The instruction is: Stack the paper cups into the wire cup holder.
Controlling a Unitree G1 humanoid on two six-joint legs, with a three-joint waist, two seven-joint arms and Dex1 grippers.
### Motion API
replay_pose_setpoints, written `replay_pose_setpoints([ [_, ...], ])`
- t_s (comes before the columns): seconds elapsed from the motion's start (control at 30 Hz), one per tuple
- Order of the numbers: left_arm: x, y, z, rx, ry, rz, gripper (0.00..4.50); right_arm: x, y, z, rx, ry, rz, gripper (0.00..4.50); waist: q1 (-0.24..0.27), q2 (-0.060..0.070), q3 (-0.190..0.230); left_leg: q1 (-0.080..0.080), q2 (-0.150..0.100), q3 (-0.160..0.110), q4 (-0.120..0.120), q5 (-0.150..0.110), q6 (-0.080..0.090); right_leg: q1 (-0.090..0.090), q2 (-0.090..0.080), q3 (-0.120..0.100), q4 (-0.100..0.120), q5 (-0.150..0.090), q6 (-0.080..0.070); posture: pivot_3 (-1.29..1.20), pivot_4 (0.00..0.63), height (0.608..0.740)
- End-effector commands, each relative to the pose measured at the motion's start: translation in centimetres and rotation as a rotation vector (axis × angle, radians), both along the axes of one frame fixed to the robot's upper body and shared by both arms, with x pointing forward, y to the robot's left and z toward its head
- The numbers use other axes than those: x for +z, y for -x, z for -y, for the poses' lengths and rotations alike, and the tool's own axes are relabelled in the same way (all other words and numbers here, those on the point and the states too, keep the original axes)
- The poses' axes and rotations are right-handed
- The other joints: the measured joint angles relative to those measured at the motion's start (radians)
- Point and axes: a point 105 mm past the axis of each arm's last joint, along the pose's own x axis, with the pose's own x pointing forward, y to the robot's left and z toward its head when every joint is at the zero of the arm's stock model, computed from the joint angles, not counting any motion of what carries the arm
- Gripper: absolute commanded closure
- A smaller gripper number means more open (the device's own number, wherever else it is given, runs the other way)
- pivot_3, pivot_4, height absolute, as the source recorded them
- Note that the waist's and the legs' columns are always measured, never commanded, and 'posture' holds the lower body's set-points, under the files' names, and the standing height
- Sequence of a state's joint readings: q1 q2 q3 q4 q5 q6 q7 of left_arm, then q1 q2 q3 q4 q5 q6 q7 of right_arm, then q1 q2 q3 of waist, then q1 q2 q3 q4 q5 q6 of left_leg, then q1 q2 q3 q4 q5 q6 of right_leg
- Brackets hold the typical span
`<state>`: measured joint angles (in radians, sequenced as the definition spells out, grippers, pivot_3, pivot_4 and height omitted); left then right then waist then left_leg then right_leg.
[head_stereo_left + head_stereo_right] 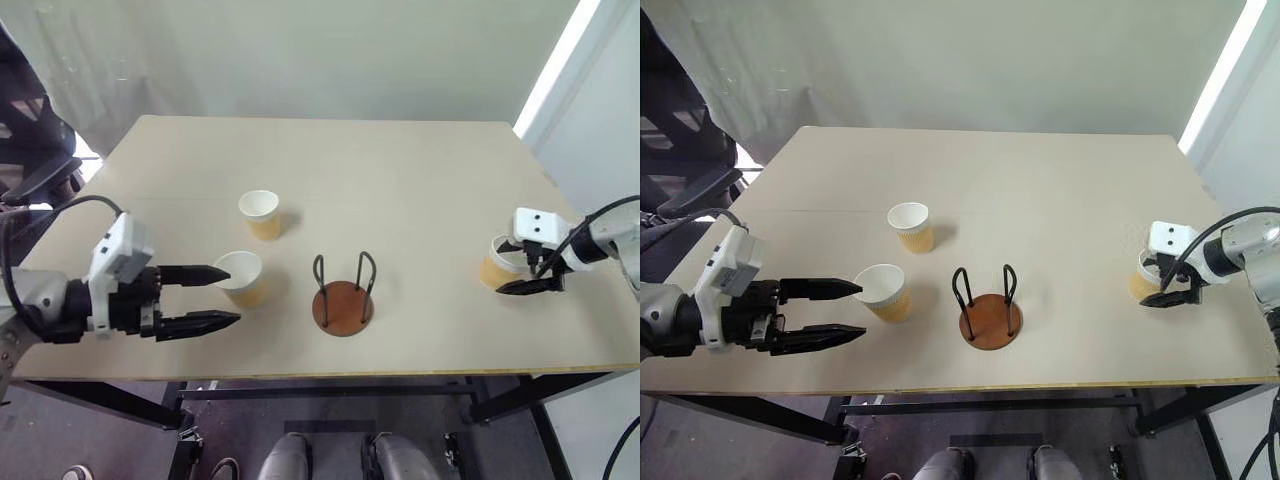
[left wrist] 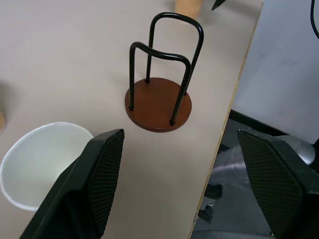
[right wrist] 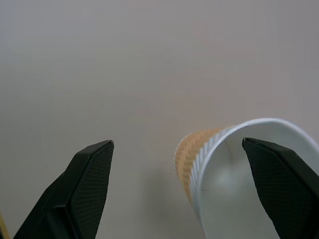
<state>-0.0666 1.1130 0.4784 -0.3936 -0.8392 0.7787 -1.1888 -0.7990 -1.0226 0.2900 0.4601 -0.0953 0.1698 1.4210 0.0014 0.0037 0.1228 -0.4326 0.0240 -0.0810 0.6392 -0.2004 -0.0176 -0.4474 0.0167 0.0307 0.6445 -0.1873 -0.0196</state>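
Hovering wide left tool (image 1: 228,296) beside cup (image 1: 241,279) | right tool (image 1: 520,283) wide

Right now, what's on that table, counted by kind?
Paper cups: 3, one at the back, one near the left gripper, one by the right gripper
Wire cup holder: 1
Total: 4 things on the table

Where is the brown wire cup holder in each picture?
Left eye view: wire cup holder, low middle, near the table's front edge.
Right eye view: same spot.
Left wrist view: upper middle.
Right wrist view: not in it.
Shared landmark: the table front edge.
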Motion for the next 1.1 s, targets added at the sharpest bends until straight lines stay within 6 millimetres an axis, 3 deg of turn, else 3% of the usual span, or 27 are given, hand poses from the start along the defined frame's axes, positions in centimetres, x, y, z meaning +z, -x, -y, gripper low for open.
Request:
replay_pose_setpoints([
  [0.03,1.6,0.2,0.2,-0.002,0.025,0.079,0.60,0.4,-0.6,0.3,0.002,0.026,0.034,0.24,0.001,0.000,0.000,0.000,0.000,0.000,0.000,0.000,0.000,0.000,0.000,0.000,0.000,0.000,0.000,0.00,0.150,0.740],
  [0.13,2.5,0.1,0.4,0.003,0.069,0.144,0.60,0.1,-0.8,0.4,-0.001,0.032,0.034,0.82,0.003,0.000,0.000,0.000,0.000,0.000,0.000,0.000,0.000,0.000,0.000,0.000,0.000,0.001,-0.001,0.00,0.150,0.740],
  [0.4,2.7,-0.1,0.7,0.000,0.151,0.208,0.60,0.1,-0.9,0.5,0.002,0.037,0.034,3.80,0.003,0.000,0.000,0.003,0.000,0.000,0.000,0.000,0.000,0.001,0.000,0.000,0.001,0.001,-0.002,0.00,0.150,0.740],
  [0.47,2.1,-0.1,0.5,0.009,0.151,0.199,0.60,1.2,-0.8,0.5,0.015,0.028,0.053,4.46,0.003,0.000,0.000,0.003,0.000,0.001,0.000,0.000,0.000,0.002,0.000,0.000,0.001,0.001,-0.002,0.00,0.150,0.740],
  [0.6,0.9,0.0,-0.2,0.038,0.142,0.178,0.60,4.9,0.3,-0.9,0.096,-0.025,0.106,4.46,0.002,0.002,0.001,0.003,0.000,0.001,-0.001,0.000,0.000,0.002,0.000,0.000,0.000,0.001,-0.002,0.00,0.150,0.740],
  [0.7,0.0,0.1,-0.6,0.060,0.140,0.170,0.60,9.5,2.0,-4.4,0.248,-0.148,0.172,4.46,0.001,0.002,0.001,0.003,0.001,0.002,-0.002,0.000,0.000,0.002,0.000,0.000,0.000,0.000,-0.002,0.00,0.150,0.740],
  [0.83,-0.7,-0.6,-0.7,0.090,0.172,0.234,0.60,15.0,5.6,-11.9,0.546,-0.379,0.250,4.46,-0.007,0.002,0.001,0.004,0.002,0.002,-0.002,0.000,-0.001,0.002,0.002,0.000,0.000,-0.002,-0.004,0.00,0.150,0.740],
  [0.93,-1.4,-0.8,-0.7,0.099,0.189,0.260,0.60,15.6,7.4,-15.8,0.658,-0.508,0.225,4.46,-0.009,-0.001,-0.001,0.008,0.006,0.002,-0.003,0.000,-0.002,0.006,0.006,0.000,0.000,-0.004,-0.006,0.00,0.150,0.740],
  [1.1,-4.3,0.2,-0.5,0.100,0.180,0.202,0.60,14.2,7.7,-20.0,0.680,-0.533,0.212,4.46,-0.007,-0.001,0.000,0.011,0.007,0.002,-0.002,-0.002,-0.003,0.010,0.008,0.000,0.000,-0.007,-0.007,0.00,0.150,0.740],
])
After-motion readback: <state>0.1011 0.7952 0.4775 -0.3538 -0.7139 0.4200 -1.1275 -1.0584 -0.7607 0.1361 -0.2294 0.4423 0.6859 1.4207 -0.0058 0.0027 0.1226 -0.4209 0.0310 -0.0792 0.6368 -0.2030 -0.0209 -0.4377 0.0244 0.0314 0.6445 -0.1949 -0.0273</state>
